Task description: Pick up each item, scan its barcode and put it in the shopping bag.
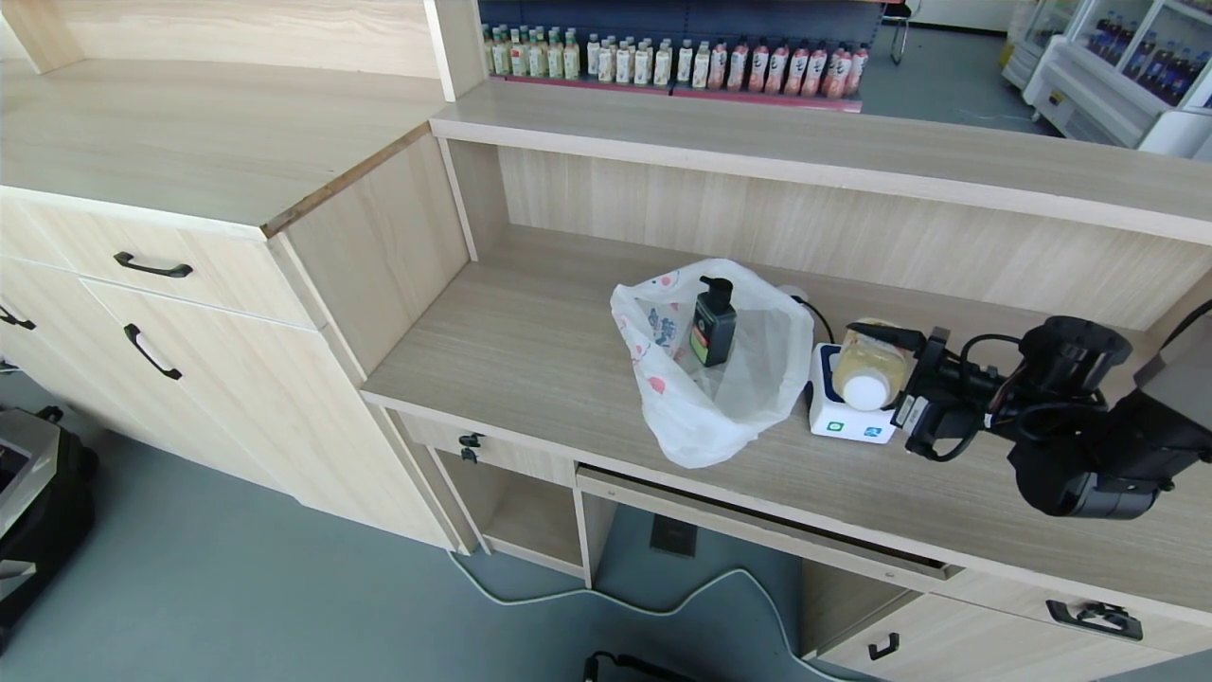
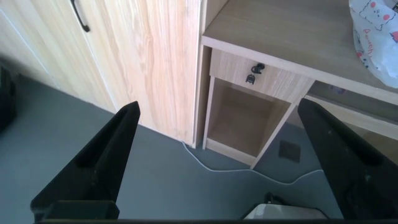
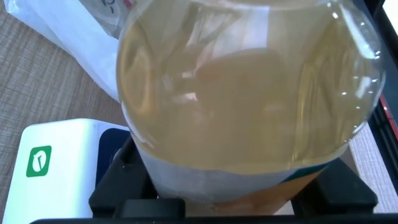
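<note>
Bottle (image 1: 866, 367), clear plastic, pale liquid, held over scanner (image 1: 843, 421).
Right jaws clamp its body; left jaws wide. Likely heavy, slick, slightly yielding; grip mid-body.

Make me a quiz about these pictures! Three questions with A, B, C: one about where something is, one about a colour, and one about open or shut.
1. Where is the black pump bottle?
A. inside the shopping bag
B. beside it
C. underneath it

2. What colour is the cap on the drink bottle held by the right gripper?
A. red
B. white
C. green

3. How is the left gripper?
A. open and empty
B. shut tight
C. holding the pump bottle

Answers:
1 A: the pump bottle stands upright in the bag's open mouth.
2 B: the head view shows a white cap on the end of the yellowish bottle.
3 A: the left gripper's two fingers are spread wide, with bare floor showing between them.
</note>
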`<state>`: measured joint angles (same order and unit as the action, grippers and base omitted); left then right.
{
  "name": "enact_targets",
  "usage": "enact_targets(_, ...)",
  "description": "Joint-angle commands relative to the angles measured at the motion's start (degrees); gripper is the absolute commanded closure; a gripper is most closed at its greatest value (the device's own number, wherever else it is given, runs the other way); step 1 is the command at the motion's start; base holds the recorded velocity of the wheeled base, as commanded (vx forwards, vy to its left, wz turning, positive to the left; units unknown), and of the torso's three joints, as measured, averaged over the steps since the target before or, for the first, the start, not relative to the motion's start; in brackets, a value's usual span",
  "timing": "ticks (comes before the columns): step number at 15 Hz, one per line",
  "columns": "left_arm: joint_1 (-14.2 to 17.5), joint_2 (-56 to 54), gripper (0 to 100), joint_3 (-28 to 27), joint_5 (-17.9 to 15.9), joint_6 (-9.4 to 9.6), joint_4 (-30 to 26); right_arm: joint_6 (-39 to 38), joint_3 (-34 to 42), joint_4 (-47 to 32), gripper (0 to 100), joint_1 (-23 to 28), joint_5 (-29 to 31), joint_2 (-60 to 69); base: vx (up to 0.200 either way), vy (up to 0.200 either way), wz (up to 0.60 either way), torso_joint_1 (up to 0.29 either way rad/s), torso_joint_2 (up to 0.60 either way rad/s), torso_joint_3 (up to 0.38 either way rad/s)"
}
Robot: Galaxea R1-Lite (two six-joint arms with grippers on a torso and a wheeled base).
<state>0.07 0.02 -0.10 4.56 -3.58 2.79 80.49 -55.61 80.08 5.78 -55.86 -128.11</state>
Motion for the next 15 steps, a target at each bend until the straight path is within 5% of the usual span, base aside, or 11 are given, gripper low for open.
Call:
enact_targets(1,0.01,-0.02,0,0.01,0.01,-0.02,0.02,0.01,-0.99,0.08,100,-0.33,-0.04,-1.18,0.0,0.0,0.0,0.0,0.0,0.0)
enact_targets(15,0.01,-0.02,0,0.01,0.01,-0.02,0.02,0.01,-3.62,-0.28,100,-0.59,-0.04,-3.37,0.0,0.0,0.0,0.0,0.0,0.0)
